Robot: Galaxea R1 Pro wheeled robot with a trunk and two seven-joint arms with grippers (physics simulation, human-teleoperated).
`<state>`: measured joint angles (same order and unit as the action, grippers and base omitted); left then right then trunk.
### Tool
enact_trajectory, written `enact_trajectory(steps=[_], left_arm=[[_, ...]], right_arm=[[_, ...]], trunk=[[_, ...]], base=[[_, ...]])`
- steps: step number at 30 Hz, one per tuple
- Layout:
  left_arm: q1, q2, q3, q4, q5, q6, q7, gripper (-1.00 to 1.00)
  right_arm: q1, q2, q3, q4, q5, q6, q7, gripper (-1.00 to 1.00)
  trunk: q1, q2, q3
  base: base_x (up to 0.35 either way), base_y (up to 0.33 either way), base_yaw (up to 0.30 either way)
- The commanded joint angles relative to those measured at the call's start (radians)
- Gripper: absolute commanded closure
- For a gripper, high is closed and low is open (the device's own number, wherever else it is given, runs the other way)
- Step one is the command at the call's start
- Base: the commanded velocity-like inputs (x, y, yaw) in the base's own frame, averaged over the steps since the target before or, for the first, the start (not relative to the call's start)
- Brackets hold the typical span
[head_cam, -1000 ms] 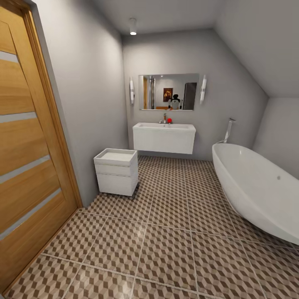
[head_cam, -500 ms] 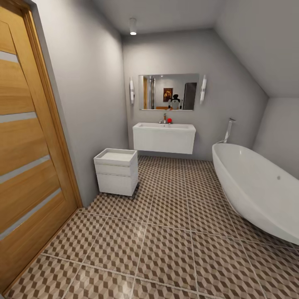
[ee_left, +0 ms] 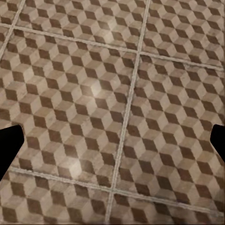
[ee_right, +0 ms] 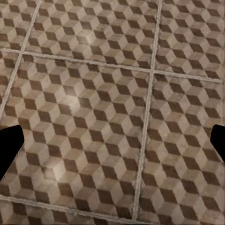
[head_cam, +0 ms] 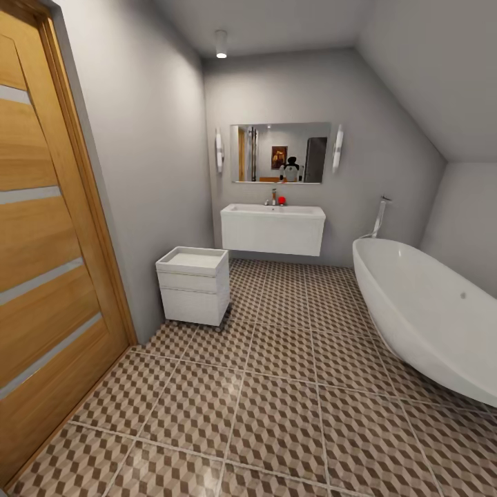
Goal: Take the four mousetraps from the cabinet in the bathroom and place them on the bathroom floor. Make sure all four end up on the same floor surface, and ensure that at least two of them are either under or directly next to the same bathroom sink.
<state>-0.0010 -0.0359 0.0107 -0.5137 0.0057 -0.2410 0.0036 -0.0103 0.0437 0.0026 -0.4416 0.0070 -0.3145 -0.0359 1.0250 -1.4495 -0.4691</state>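
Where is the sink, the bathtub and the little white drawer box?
sink (head_cam: 273,231): head view, front panel.
bathtub (head_cam: 431,324): head view, outer side wall.
white drawer unit (head_cam: 193,286): head view, front drawers.

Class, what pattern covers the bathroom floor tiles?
Brown-and-beige cubes with pale grout lines on the floor, clearest in the left wrist view.

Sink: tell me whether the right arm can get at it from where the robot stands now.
Probably not. The sink hangs on the far wall across a long stretch of bathroom floor, while the right pincer points at tiles. Nothing blocks the route; the base must roll closer.
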Motion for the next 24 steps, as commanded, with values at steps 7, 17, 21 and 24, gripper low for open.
enact_trajectory(steps=[7, 17, 21, 24], left_arm=[[0.0, 0.004, 0.001, -0.107, 0.0, 0.176, -0.004, -1.0], [-0.006, 0.009, 0.002, -0.479, 0.003, 0.511, -0.001, -1.0], [-0.01, 0.017, 0.003, -0.605, 0.004, 0.635, 0.0, -1.0], [-0.012, 0.02, 0.003, -0.699, 0.005, 0.682, 0.0, -1.0]], right_arm=[[0.0, -0.004, 0.0, -0.139, 0.003, 0.016, -0.008, -1.0], [-0.037, -0.005, 0.0, -0.557, 0.09, 0.374, -0.049, -1.0], [-0.077, 0.001, 0.002, -0.649, 0.124, 0.482, -0.053, -1.0], [-0.099, 0.012, 0.012, -0.678, 0.136, 0.52, -0.054, -1.0]], trunk=[[0.0, 0.0, -0.001], [0.0, 0.0, -0.001], [0.0, 0.0, -0.001], [0.0, 0.0, -0.001]], base=[[0.0, 0.0, 0.0], [0.0, 0.0, 0.0], [0.0, 0.0, 0.0], [0.0, 0.0, 0.0]])
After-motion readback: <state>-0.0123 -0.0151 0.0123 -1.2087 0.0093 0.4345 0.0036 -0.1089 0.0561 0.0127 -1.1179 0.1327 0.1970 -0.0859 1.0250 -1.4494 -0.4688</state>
